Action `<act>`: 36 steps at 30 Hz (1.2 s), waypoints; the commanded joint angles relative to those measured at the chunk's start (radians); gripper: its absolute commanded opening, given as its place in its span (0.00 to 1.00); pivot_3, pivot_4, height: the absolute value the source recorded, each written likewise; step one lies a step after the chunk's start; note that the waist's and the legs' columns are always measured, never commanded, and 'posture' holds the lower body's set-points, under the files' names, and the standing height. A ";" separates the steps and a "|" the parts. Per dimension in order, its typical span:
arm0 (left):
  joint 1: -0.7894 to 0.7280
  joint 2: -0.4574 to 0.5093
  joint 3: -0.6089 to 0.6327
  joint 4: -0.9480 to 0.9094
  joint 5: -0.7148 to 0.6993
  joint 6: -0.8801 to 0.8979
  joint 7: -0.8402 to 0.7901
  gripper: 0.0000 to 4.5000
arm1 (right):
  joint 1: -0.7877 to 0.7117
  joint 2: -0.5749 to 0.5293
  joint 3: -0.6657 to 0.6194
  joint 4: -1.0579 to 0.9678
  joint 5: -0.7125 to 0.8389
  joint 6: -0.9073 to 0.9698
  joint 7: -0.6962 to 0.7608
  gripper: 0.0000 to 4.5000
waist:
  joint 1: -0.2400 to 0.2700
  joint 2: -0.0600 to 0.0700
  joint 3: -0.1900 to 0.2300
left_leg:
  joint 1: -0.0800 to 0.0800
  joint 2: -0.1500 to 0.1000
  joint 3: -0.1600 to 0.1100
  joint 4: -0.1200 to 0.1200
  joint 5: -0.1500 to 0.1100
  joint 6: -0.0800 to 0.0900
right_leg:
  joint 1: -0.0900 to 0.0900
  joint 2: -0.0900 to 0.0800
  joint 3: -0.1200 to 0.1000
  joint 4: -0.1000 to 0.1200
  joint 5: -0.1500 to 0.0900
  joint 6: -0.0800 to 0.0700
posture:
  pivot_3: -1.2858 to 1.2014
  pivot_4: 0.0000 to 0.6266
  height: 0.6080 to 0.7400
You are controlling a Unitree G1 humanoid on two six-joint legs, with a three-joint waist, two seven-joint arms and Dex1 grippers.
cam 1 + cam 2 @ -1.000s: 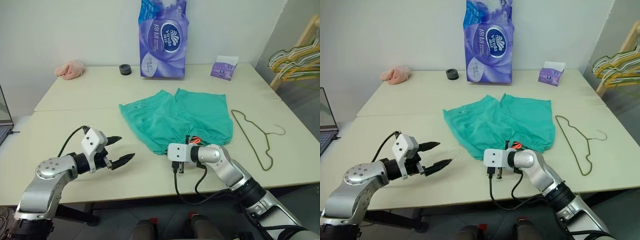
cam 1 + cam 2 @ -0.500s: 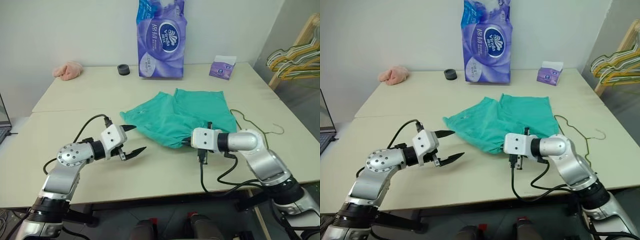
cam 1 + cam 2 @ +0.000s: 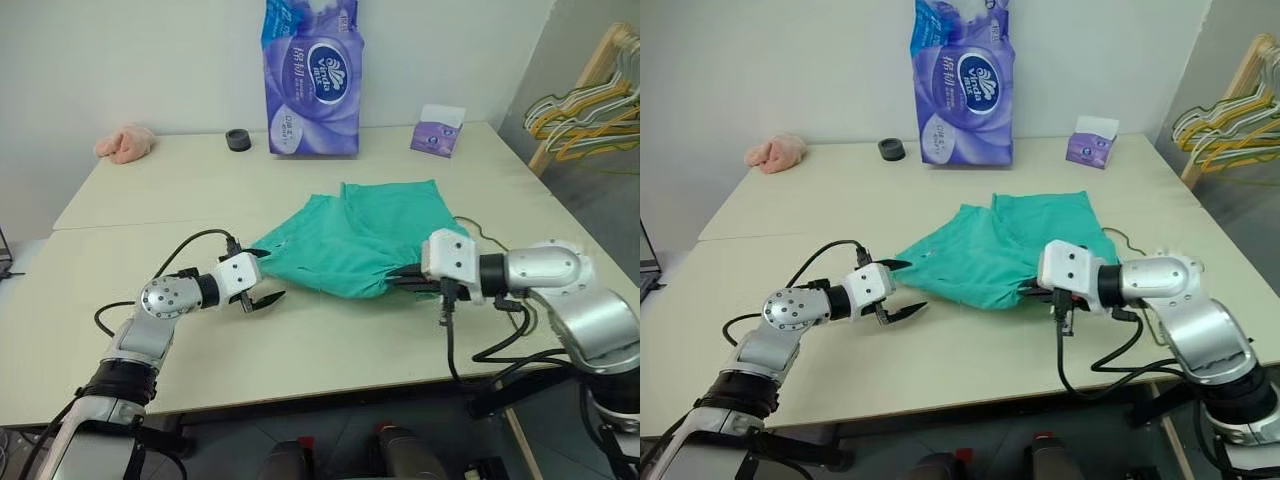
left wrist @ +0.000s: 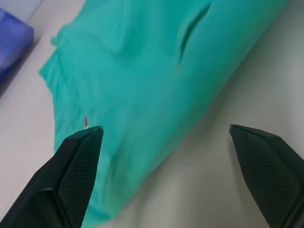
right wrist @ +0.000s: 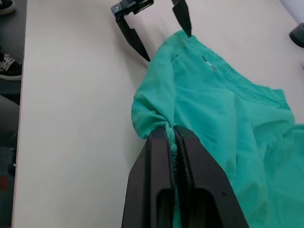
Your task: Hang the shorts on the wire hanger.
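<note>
My right gripper (image 5: 173,137) is clamped on the shorts (image 3: 370,235), and the corner of a leg hem lies just ahead of my spread-wide left gripper (image 3: 898,288).

**Stuff you can't really make out here**

The wire hanger (image 3: 470,226) is mostly hidden behind the shorts (image 3: 365,240) and the right arm, just a bit of wire pokes out. The bunched hangers (image 3: 585,105) get cut off at the picture edge. The tissue pack (image 3: 310,75) loses its top too.
</note>
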State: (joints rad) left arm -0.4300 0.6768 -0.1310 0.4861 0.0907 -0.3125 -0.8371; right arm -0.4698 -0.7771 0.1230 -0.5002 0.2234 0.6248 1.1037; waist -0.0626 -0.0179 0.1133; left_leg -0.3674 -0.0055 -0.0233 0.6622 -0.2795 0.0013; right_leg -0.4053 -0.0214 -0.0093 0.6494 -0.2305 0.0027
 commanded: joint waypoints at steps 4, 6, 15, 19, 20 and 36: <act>-0.090 0.018 -0.014 0.173 0.093 -0.116 0.088 0.96 | 0.024 -0.066 -0.083 -0.063 0.107 0.031 0.012 0.00 | -0.007 0.000 0.000 | 0.000 0.000 0.000 0.000 0.000 0.000 | 0.000 -0.001 0.000 0.000 -0.002 0.004 | 0.43 0.16 1.00; -0.096 0.007 -0.023 0.194 0.098 -0.130 0.082 0.88 | 0.032 -0.075 -0.082 -0.070 0.120 0.032 0.006 0.00 | -0.013 0.000 0.000 | 0.000 0.000 0.000 0.000 0.000 0.000 | 0.000 -0.001 0.000 0.000 -0.003 0.005 | 0.43 0.16 1.00; -0.059 0.045 -0.057 0.163 0.079 -0.136 -0.055 0.27 | 0.070 -0.130 -0.082 -0.054 0.135 -0.004 0.023 0.00 | -0.024 0.000 0.000 | 0.000 0.000 0.000 0.000 -0.001 -0.001 | 0.000 -0.002 0.001 0.000 -0.003 0.005 | 0.43 0.16 1.00; -0.008 0.107 -0.061 0.030 0.016 -0.055 -0.227 0.01 | 0.087 -0.193 -0.074 0.021 0.092 -0.093 0.069 0.00 | -0.028 0.000 0.000 | 0.000 0.001 0.000 -0.001 -0.001 -0.001 | 0.000 -0.002 0.001 0.000 -0.003 0.005 | 0.44 0.16 1.00; 0.012 0.128 -0.060 -0.022 -0.009 -0.019 -0.277 0.01 | 0.092 -0.213 -0.072 0.044 0.082 -0.120 0.085 0.00 | -0.028 0.000 0.001 | 0.000 0.001 0.000 -0.001 -0.001 -0.001 | 0.000 -0.002 0.001 0.000 -0.003 0.005 | 0.44 0.16 1.00; -0.027 0.212 0.017 -0.781 -0.712 0.992 -0.482 0.01 | -0.377 -0.264 0.127 0.766 -0.157 -0.486 0.397 0.00 | -0.027 0.005 0.017 | 0.003 0.001 0.004 0.000 -0.002 -0.001 | 0.001 0.002 0.002 0.000 -0.005 0.007 | 0.47 0.13 1.00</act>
State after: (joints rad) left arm -0.3974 0.9395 -0.1201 -0.3322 -0.5851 0.6250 -1.3832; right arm -0.7393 -1.0841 0.2208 0.1352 0.1220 0.1812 1.4819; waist -0.0891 -0.0133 0.1303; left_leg -0.3650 -0.0054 -0.0190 0.6626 -0.2810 0.0003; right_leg -0.4047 -0.0180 -0.0074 0.6494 -0.2351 0.0096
